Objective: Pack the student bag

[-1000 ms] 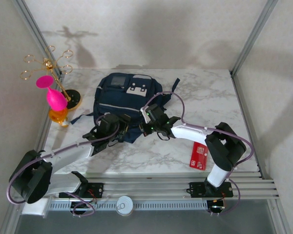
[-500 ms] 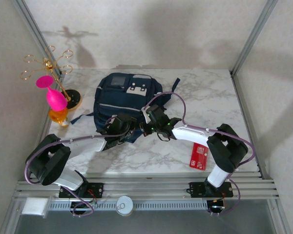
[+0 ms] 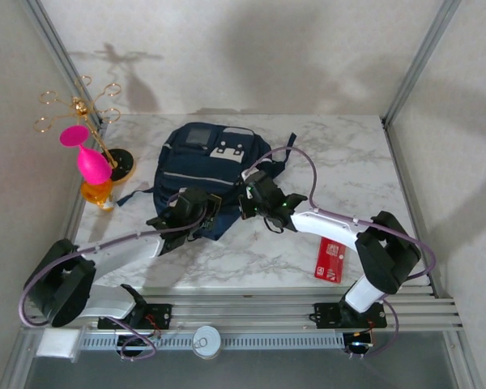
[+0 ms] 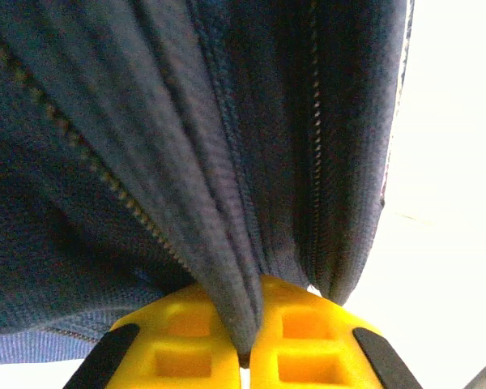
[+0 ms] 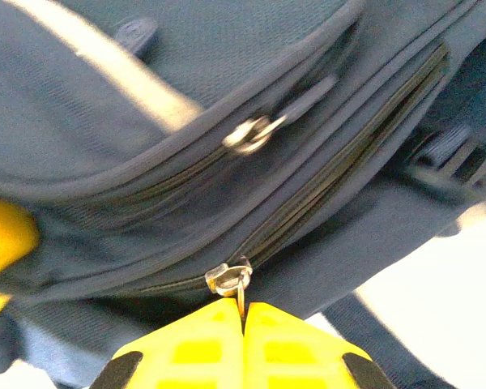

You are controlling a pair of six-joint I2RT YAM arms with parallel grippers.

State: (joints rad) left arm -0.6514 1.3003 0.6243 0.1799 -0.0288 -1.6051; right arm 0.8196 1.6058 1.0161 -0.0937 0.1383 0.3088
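My left gripper (image 4: 245,347) was clamped on a fold of the student bag (image 3: 202,162), navy fabric pinched between the yellow pads; the right gripper (image 5: 243,314) was closed on a metal zipper pull (image 5: 229,279) at the bag's near edge; the bag lay flat on the marble table (image 3: 348,154), left of centre; a red card (image 3: 330,261) sat by the right arm.

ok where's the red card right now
In the top view the red card lies flat near the table's front right edge, just beside the right arm, well right of the student bag.
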